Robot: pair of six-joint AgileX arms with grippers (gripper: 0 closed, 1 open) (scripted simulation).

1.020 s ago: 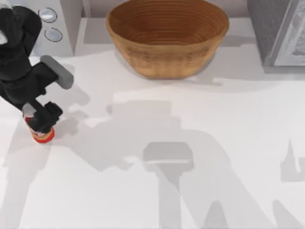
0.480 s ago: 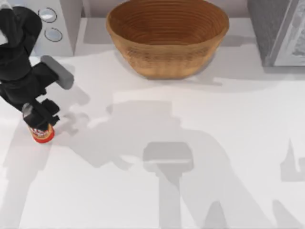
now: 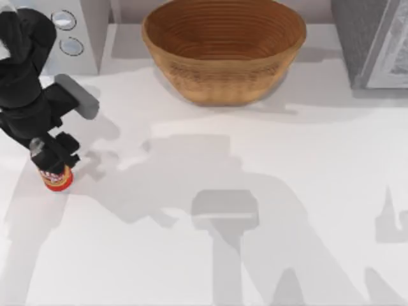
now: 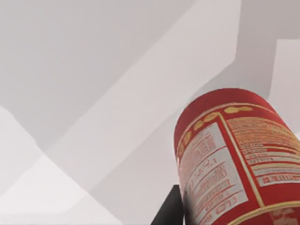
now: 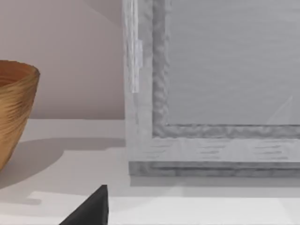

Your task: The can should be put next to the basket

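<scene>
Bench [image 3: 268, 210], white, carries everything. Basket [image 3: 223, 48] sits at the far edge, well apart from the left pincer [image 3: 54, 156] and off to its right in the top view. Grey appliance with two round dials [image 3: 67, 32] stands just behind the left arm. Can [image 3: 56, 178] is directly under the left pincer, base on or barely above the bench; hard to tell which from overhead.

Step in hand: grasp, or the very start of the lift. The left pincer looks clamped on the can's upper part. Next move calls for a clean lift, then a carry across towards the basket's near side, setting down without bumping the wicker.

Left wrist view adds the can's label panel [image 4: 234, 159] close up, one dark finger [image 4: 169, 208] against it. Right wrist view gives the basket's side wall [image 5: 16, 108] and a grey framed panel [image 5: 211, 93].
</scene>
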